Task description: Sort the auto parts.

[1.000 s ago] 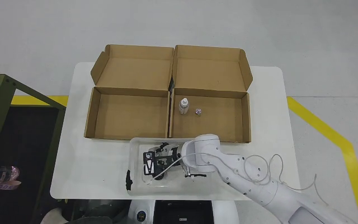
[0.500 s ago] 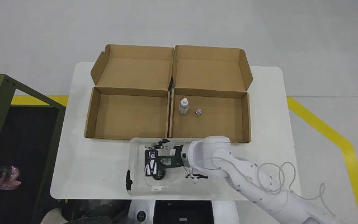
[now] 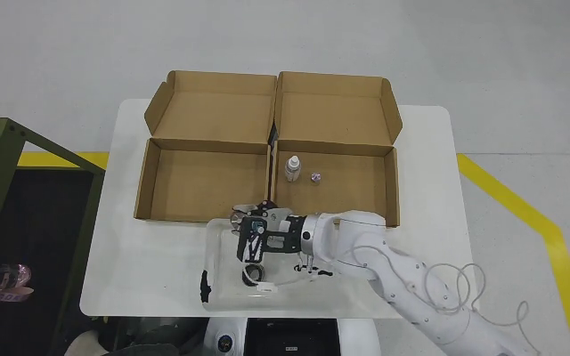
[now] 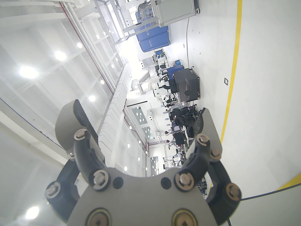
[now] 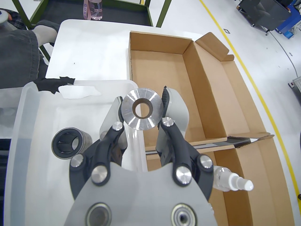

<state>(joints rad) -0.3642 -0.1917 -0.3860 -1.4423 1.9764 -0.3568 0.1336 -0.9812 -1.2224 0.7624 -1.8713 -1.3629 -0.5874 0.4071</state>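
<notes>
Right gripper (image 5: pixel 142 109) clamped the steel ring (image 5: pixel 151 118) between its fingertips, above the bin's (image 5: pixel 14 128) rim nearest a box (image 5: pixel 164 71). A black bearing (image 5: pixel 70 143) lay in the bin, apart. Left gripper (image 4: pixel 138 116) was spread wide.

I see my right arm (image 3: pixel 405 271) in glossy white. The right gripper (image 5: pixel 141 104) and left gripper (image 4: pixel 140 109) share grey plates, black linkages and silver screws; a thin black cable (image 4: pixel 270 191) trails the left.
</notes>
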